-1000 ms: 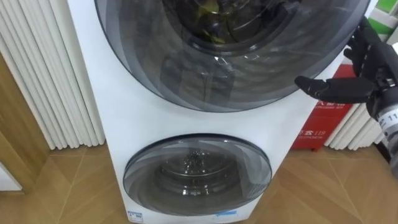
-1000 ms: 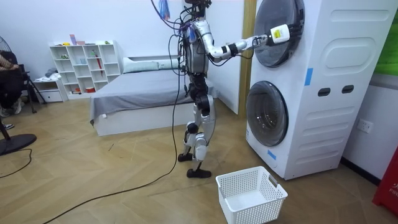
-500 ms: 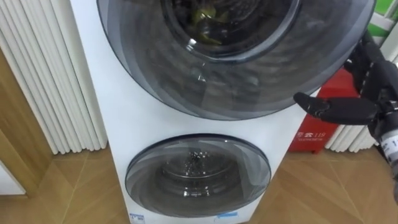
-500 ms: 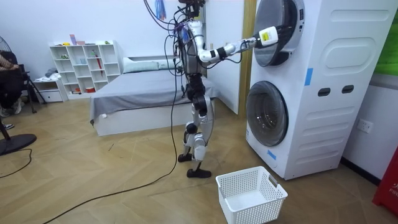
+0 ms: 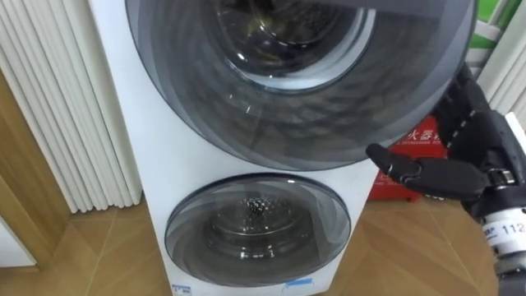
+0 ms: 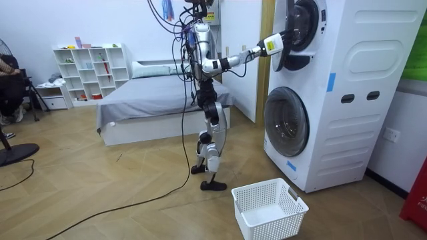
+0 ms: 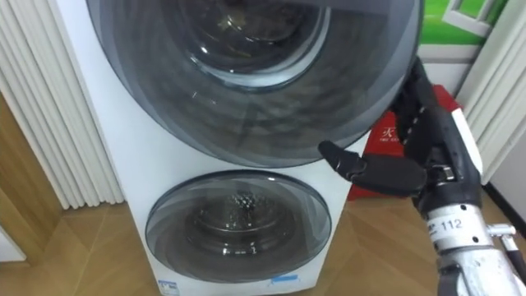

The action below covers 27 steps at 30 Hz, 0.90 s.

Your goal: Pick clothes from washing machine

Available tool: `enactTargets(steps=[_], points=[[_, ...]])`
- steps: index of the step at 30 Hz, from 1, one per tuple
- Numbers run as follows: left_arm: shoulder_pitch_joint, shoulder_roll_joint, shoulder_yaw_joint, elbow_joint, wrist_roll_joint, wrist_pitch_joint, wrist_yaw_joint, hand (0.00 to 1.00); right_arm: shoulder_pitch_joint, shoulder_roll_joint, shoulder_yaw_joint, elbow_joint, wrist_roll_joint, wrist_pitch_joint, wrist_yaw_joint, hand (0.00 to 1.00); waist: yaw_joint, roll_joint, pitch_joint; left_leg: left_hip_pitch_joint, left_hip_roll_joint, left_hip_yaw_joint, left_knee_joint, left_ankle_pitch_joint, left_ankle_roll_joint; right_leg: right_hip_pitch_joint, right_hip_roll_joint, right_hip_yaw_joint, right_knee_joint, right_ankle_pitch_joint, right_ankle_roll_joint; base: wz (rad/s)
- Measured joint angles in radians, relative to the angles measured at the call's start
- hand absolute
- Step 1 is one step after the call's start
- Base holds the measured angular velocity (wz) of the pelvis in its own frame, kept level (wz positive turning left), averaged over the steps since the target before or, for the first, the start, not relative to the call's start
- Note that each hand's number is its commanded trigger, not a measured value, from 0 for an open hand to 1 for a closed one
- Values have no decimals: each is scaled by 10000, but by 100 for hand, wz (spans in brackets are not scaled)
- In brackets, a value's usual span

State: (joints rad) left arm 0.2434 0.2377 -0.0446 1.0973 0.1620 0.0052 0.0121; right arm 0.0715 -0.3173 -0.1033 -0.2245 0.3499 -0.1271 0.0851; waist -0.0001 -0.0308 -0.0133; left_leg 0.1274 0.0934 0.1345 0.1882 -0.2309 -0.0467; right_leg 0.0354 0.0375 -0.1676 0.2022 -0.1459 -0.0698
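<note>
Washing machine [image 5: 136, 148], upper door [image 5: 312, 107] ajar: clothes [image 5: 265, 15] sit dim in the upper drum behind its glass; lower door [image 5: 256, 230] closed. Right hand [image 5: 464, 168] at the upper door's right rim, fingers [image 7: 423, 115] reaching behind it; clamped or not, cannot tell. White basket [image 6: 293, 203] on the floor.

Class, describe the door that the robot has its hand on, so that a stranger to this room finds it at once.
At the room view's right stands a tall white washing machine with two round dark-glass doors, one above the other. It is the upper door, with the robot's right hand at its rim: it stands ajar, while the lower door is shut.
</note>
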Motion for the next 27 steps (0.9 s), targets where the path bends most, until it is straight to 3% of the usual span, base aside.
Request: enactTargets(steps=[5, 18, 23, 27], points=[[-3, 4, 12, 0, -8, 0, -4, 0, 421, 8, 39, -4, 14, -164, 411, 0, -48, 58, 8, 61, -4, 42, -7, 8, -11, 22, -5, 25, 3, 12, 5, -1], [-115, -51, 2, 222, -41, -34, -254, 0, 1670, 262, 627, 8, 1, -28, 1538, 0, -60, 77, 85, 30, -17, 83, -82, 8, -10, -1, 43, 166, -171, 36, 37, -1], [-190, -98, 0, 220, -38, -70, -255, 0, 1822, 279, 942, 6, -63, -11, 2130, 0, -52, 148, 135, 28, -17, 213, -91, 8, -10, -32, 59, 284, -210, 34, 42, -8], [-209, -105, -49, 211, -37, -107, -249, 0, 1925, 318, 1183, -50, -66, 18, 2483, 0, -60, 166, 129, -27, -9, 297, -88, 8, -10, -28, 76, 288, -313, 35, 45, 0]])
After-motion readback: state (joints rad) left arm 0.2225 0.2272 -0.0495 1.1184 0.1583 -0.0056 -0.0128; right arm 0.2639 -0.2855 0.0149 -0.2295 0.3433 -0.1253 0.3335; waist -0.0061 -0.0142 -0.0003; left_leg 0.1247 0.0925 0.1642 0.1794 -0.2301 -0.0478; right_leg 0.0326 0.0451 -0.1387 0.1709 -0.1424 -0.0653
